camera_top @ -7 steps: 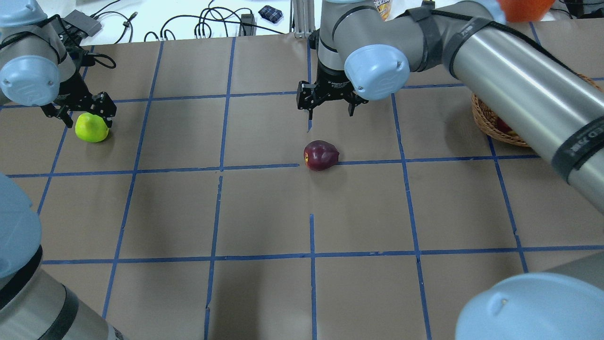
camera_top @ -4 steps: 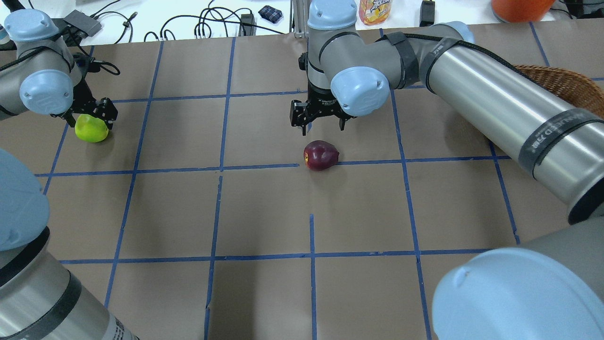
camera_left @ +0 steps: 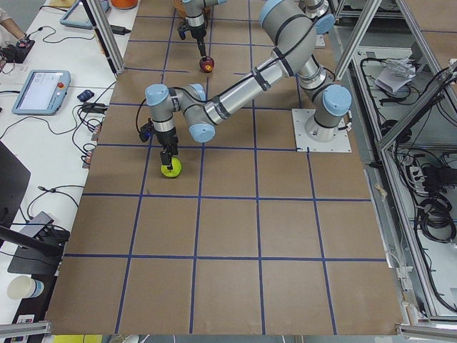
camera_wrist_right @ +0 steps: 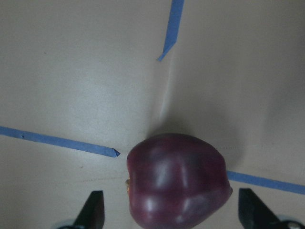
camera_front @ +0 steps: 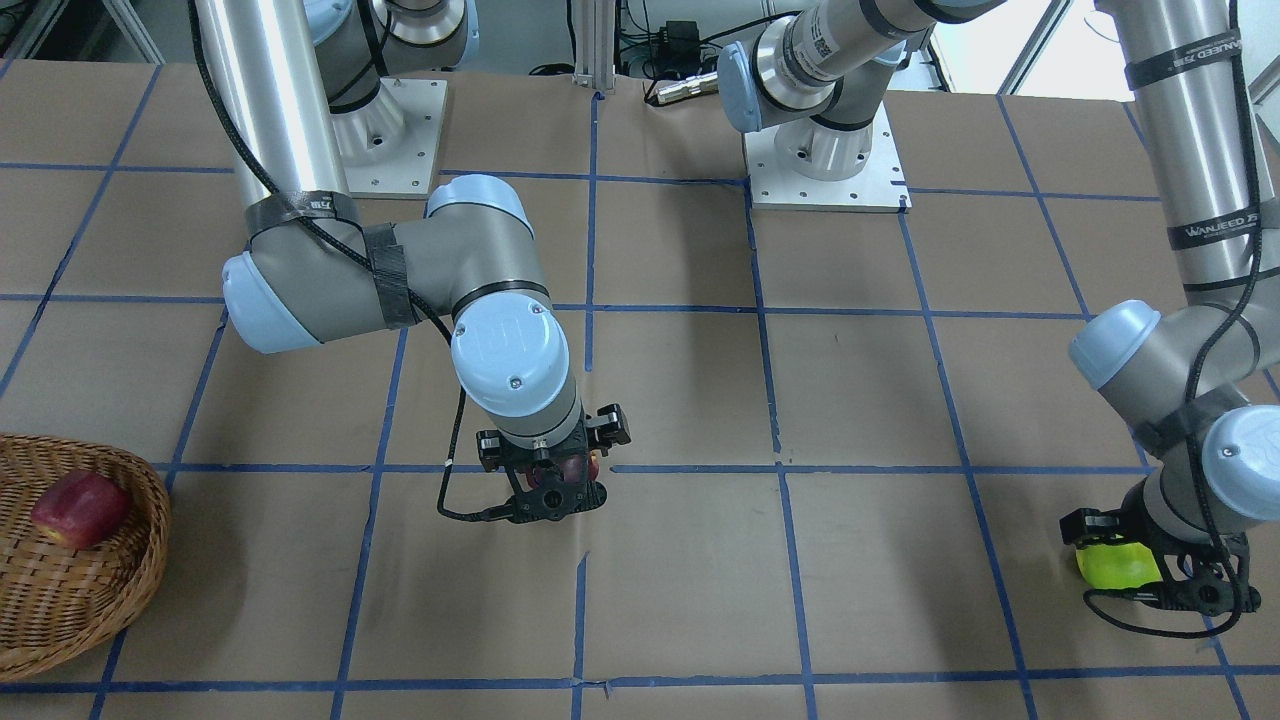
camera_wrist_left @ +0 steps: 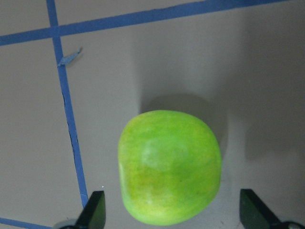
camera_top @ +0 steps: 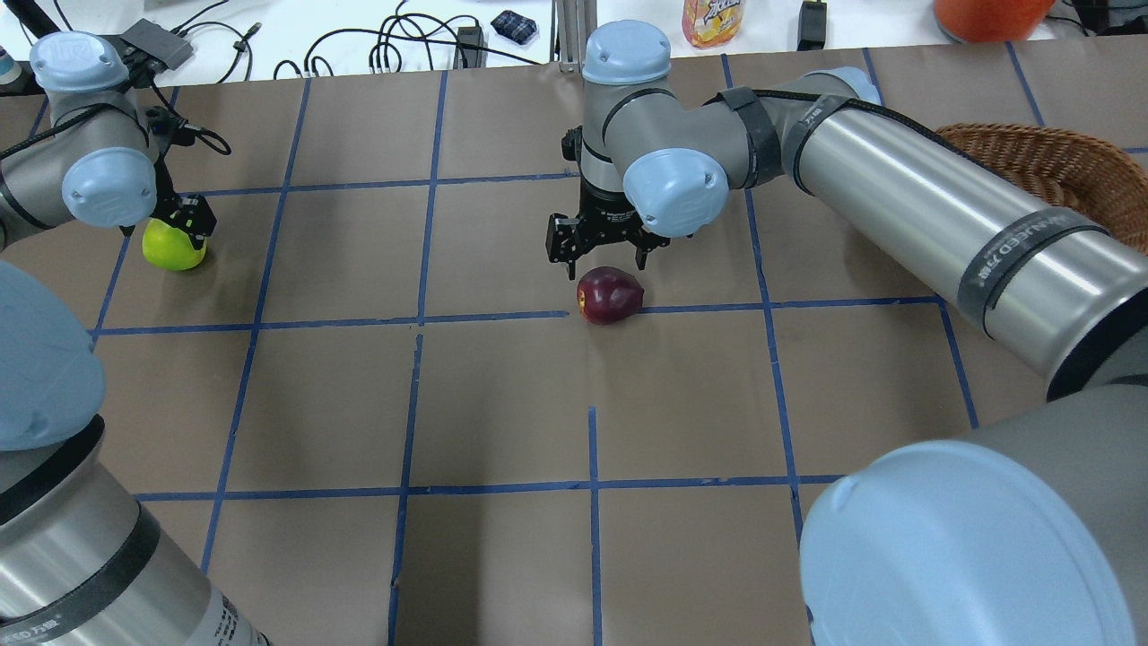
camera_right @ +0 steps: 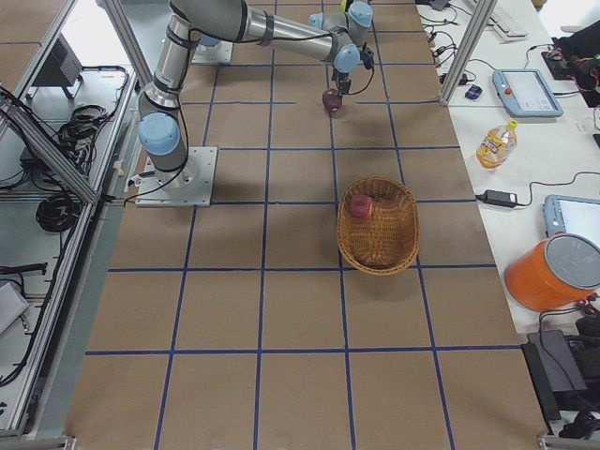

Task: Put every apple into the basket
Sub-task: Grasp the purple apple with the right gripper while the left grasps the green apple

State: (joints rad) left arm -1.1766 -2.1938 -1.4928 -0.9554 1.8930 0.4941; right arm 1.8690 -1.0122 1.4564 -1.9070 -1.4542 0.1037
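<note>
The lime green apple (camera_top: pixel 173 247) lies on the table at the far left; it also shows in the left wrist view (camera_wrist_left: pixel 169 167). My left gripper (camera_top: pixel 179 222) is open and low over it, one finger on each side. The dark maroon apple (camera_top: pixel 610 294) lies near the table's middle and shows in the right wrist view (camera_wrist_right: pixel 178 181). My right gripper (camera_top: pixel 599 260) is open, just above that apple. The red apple (camera_front: pixel 80 508) lies inside the wicker basket (camera_front: pixel 60 620), which stands at the right edge in the overhead view (camera_top: pixel 1058 161).
Past the far table edge are cables (camera_top: pixel 395 45), a drink bottle (camera_top: pixel 713 18) and an orange bucket (camera_top: pixel 987 13). My right arm's long link (camera_top: pixel 942 224) crosses in front of the basket. Blue tape lines grid the brown tabletop.
My right gripper has come down and nearer, from behind the maroon apple to just above it. My left gripper has sunk lower over the green apple. Neither apple has moved.
</note>
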